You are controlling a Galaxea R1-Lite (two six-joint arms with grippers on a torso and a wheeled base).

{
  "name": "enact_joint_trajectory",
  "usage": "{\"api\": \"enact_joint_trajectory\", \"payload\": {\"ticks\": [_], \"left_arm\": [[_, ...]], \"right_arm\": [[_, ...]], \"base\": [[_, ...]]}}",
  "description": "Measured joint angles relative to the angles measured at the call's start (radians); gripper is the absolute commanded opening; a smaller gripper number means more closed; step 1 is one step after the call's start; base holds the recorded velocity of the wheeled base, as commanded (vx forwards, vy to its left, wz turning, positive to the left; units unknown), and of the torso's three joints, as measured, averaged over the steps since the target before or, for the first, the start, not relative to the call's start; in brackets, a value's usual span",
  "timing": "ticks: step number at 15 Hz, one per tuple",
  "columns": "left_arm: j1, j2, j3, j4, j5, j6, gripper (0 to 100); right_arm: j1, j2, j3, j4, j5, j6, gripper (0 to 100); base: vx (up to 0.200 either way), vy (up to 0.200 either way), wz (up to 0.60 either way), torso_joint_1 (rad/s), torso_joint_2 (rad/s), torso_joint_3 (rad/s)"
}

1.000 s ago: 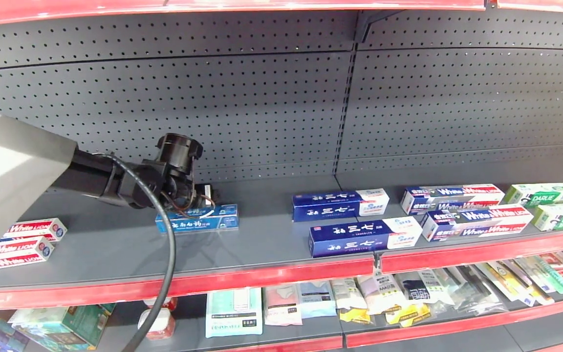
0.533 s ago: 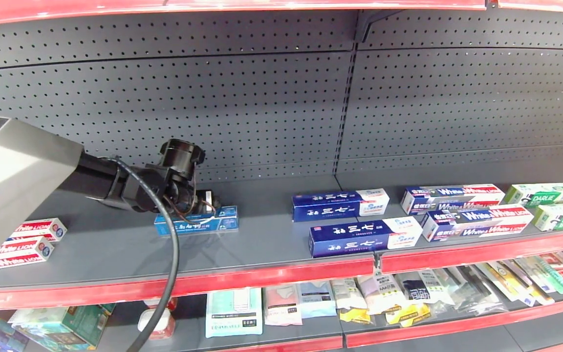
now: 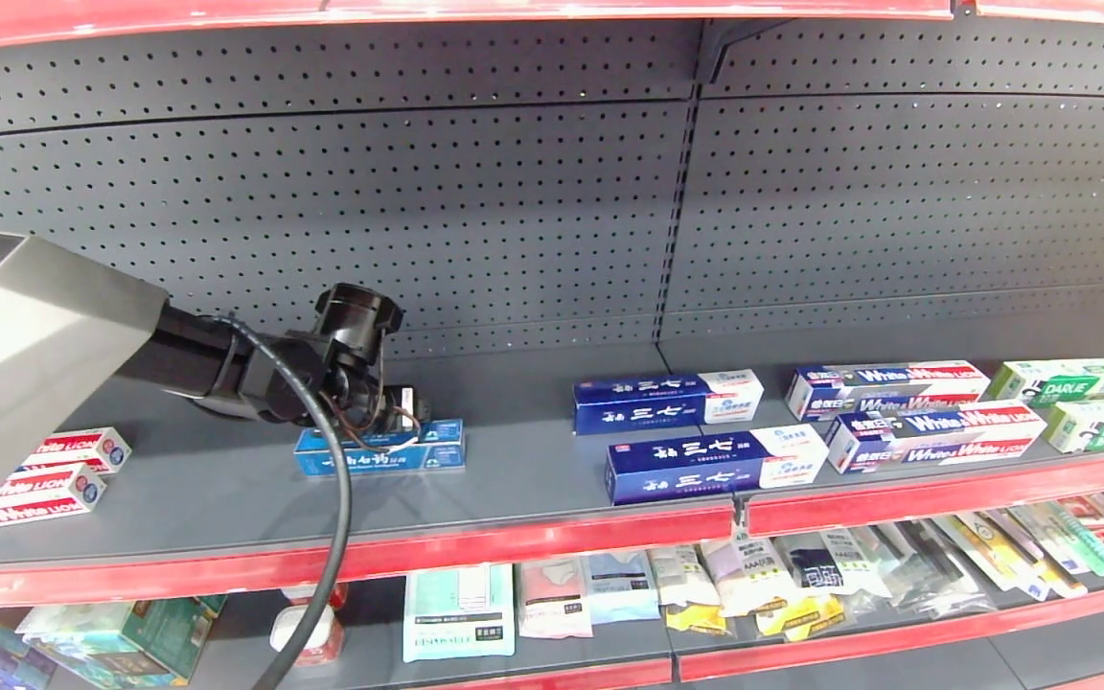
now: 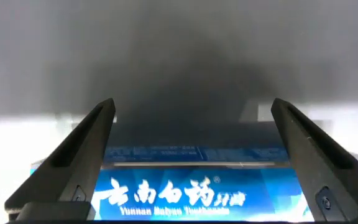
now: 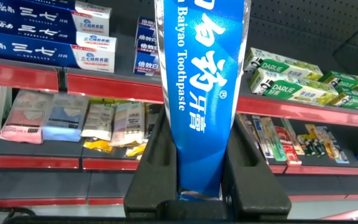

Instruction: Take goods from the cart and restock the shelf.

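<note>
Place: a shop aisle (supermarket sort) is showing.
Shelf [image 3: 533, 479]: grey metal, a red strip [image 3: 514, 541] running along its front edge.
Back: a perforated panel [image 3: 514, 220] is standing behind.
Stock: toothpaste boxes [image 3: 715, 465] are lying grouped by kind; packets [image 3: 552, 594] are crowding the shelf below.

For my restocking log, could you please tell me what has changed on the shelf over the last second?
The left gripper has sunk slightly, and the light-blue box beneath it has shifted a little toward the front edge of the shelf. The jaws stand wide apart, with the box lying across beyond them. The other toothpaste boxes stayed where they were.
</note>
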Motion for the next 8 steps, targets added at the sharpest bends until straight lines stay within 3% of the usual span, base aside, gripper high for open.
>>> {"api": "enact_joint_trajectory", "payload": {"ticks": [6, 8], "left_arm": [[0.002, -0.021, 0.025, 0.021, 0.001, 0.014, 100], [0.005, -0.031, 0.032, 0.036, 0.001, 0.034, 100]], "right_arm": [[0.0, -0.009, 0.006, 0.0, 0.0, 0.0, 0], [0.0, -0.01, 0.009, 0.0, 0.0, 0.0, 0]], "base": [[0.0, 0.0, 0.0, 0.0, 0.0, 0.0], [0.0, 0.0, 0.0, 0.0, 0.0, 0.0]]}}
